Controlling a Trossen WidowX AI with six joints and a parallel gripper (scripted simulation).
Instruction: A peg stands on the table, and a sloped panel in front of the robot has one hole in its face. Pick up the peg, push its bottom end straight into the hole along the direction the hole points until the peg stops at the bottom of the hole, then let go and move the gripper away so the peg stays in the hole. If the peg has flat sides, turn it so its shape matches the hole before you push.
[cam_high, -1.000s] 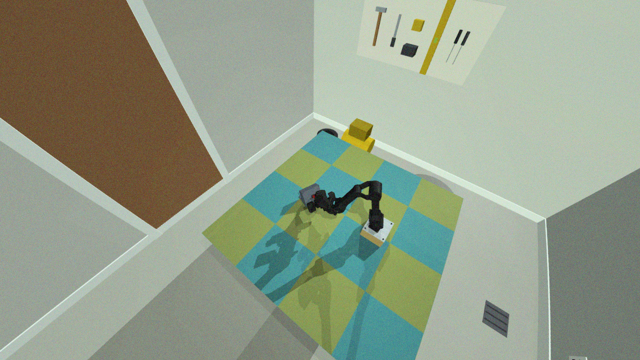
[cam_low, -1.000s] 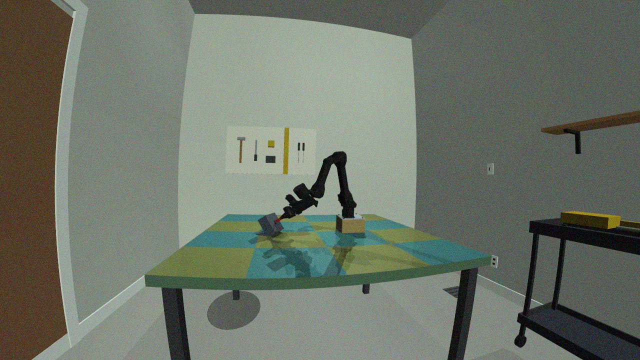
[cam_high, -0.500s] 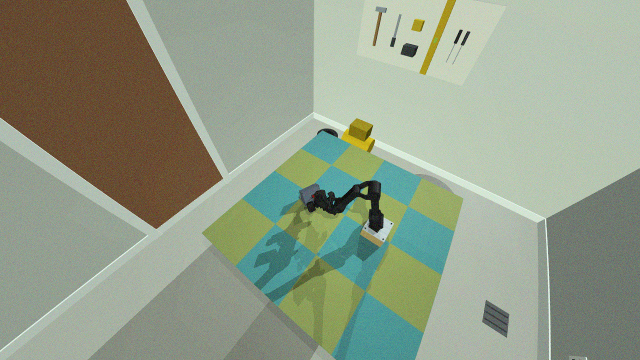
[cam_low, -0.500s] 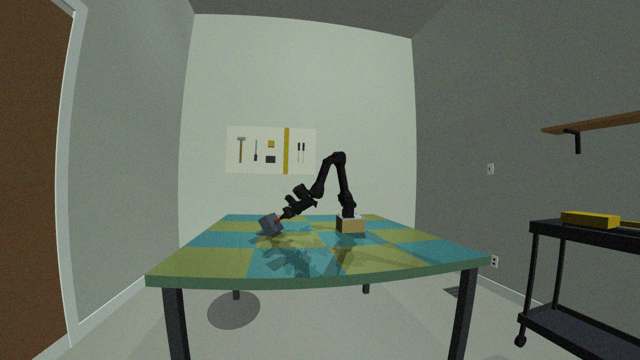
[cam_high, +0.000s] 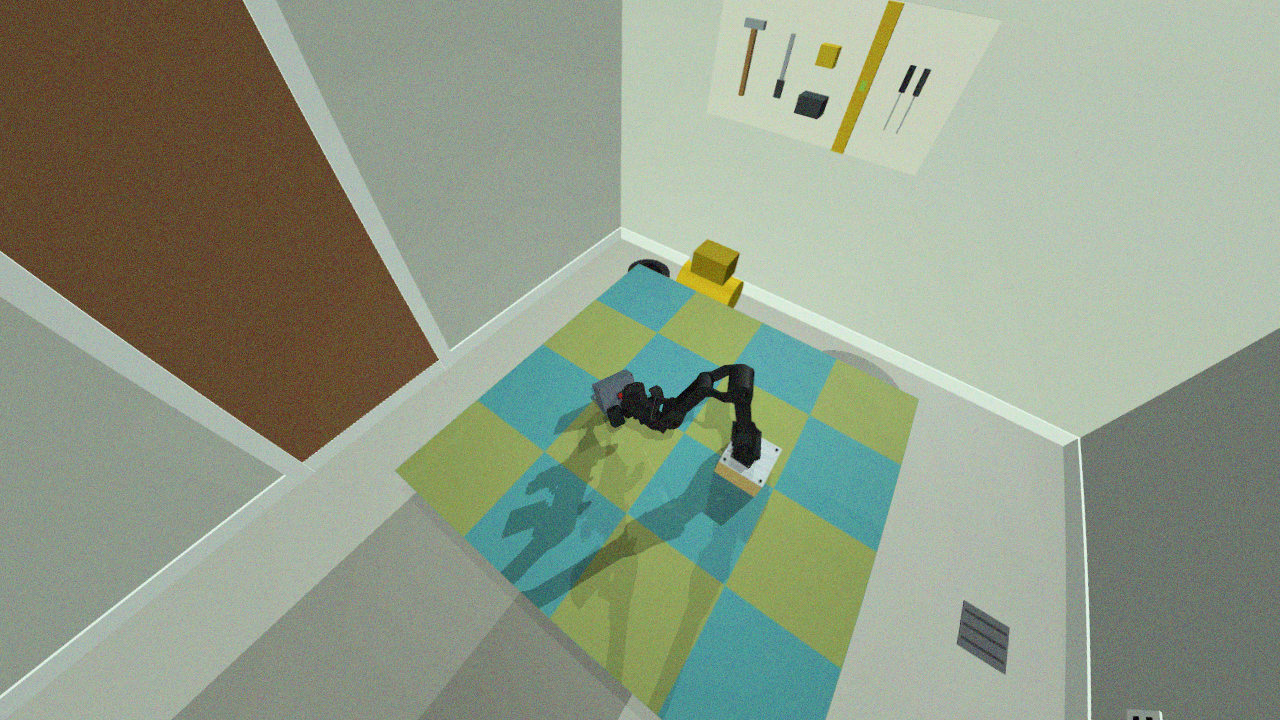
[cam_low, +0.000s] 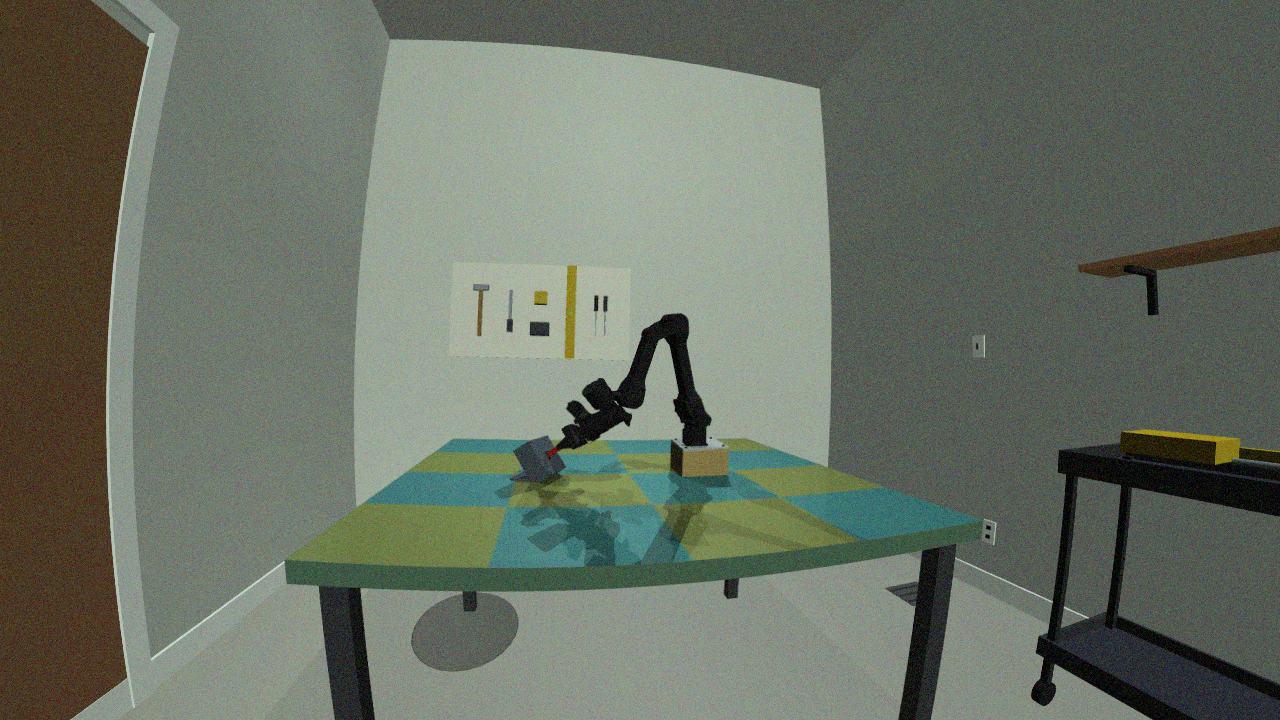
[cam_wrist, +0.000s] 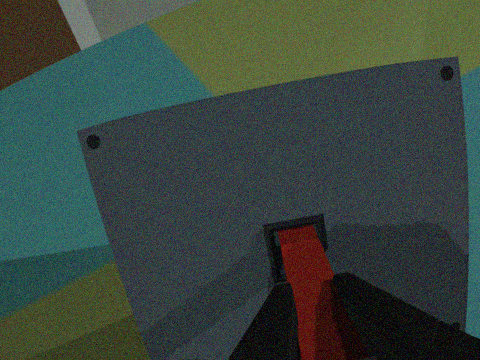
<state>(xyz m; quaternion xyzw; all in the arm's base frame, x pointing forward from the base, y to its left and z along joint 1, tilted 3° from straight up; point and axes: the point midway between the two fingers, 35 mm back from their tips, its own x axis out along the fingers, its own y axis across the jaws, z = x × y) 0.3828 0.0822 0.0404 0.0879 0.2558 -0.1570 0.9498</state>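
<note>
A red flat-sided peg (cam_wrist: 306, 265) (cam_low: 552, 453) is held between the fingers of my gripper (cam_wrist: 313, 294) (cam_low: 558, 446), which is shut on it. The grey sloped panel (cam_wrist: 200, 165) (cam_low: 534, 460) (cam_high: 610, 390) faces the arm. Its square dark-rimmed hole (cam_wrist: 270, 250) is in the lower middle of the face in the wrist view. The peg's far end is at the hole's mouth, inside the rim's outline, with a gap showing at the left side. How deep the end sits is hard to tell. The fingers stand off the panel face.
The arm's base (cam_high: 750, 465) (cam_low: 699, 458) stands on the checkered table (cam_high: 787, 537) (cam_low: 429, 537), to the right of the panel. The arm arches from the base over to the panel. A cart (cam_low: 1074, 461) stands beyond the table's right side.
</note>
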